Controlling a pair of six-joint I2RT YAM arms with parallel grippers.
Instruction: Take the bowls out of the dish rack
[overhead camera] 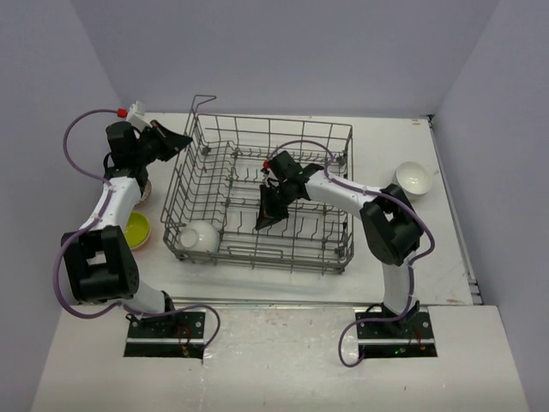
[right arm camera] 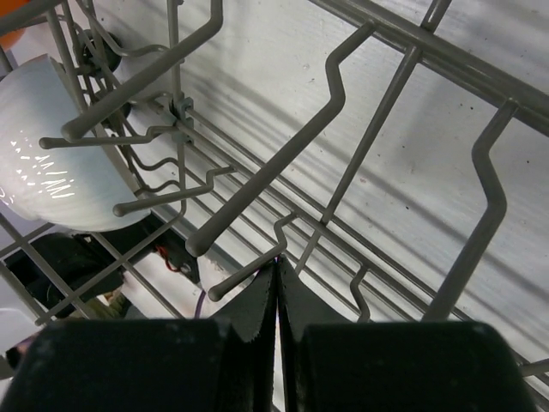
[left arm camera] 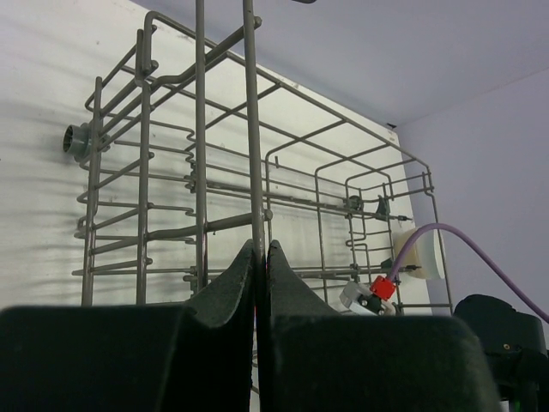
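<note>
The grey wire dish rack [overhead camera: 274,120] stands mid-table. One white bowl [overhead camera: 200,236] lies inside its near-left corner; it also shows in the right wrist view [right arm camera: 51,154]. My left gripper [overhead camera: 183,140] is at the rack's far-left corner. In the left wrist view it [left arm camera: 262,247] is shut on an upright wire of the rack [left arm camera: 202,129]. My right gripper [overhead camera: 264,219] is inside the rack, right of the bowl and apart from it. In the right wrist view it [right arm camera: 279,262] is shut and empty among the tines [right arm camera: 343,69].
A second white bowl [overhead camera: 413,178] sits on the table right of the rack; it also shows through the wires in the left wrist view [left arm camera: 420,253]. A yellow-green bowl [overhead camera: 137,230] sits left of the rack. Pale lavender walls close in on three sides.
</note>
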